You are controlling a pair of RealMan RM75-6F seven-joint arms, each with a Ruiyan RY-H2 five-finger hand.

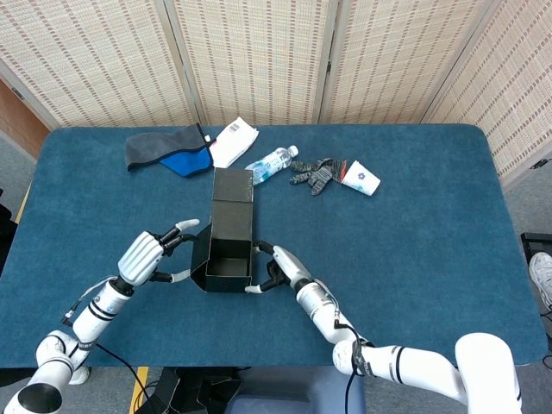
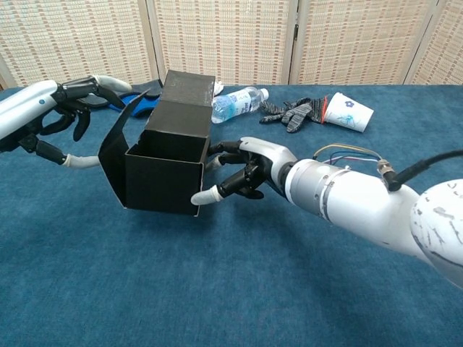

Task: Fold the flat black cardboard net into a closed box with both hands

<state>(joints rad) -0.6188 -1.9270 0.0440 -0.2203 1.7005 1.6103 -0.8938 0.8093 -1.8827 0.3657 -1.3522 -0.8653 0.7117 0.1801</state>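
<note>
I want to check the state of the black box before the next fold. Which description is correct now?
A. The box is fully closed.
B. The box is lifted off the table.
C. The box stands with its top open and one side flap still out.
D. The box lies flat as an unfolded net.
C: the black box stands on the table, its inside showing from above, with a side flap angled outward beside the left hand.

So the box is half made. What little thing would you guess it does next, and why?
Probably the left hand pushes the side flap inward over the opening. The black box stands open at the top, that flap leans outward on its left side with the left hand's fingers beside it, and the right hand braces the opposite wall.
</note>
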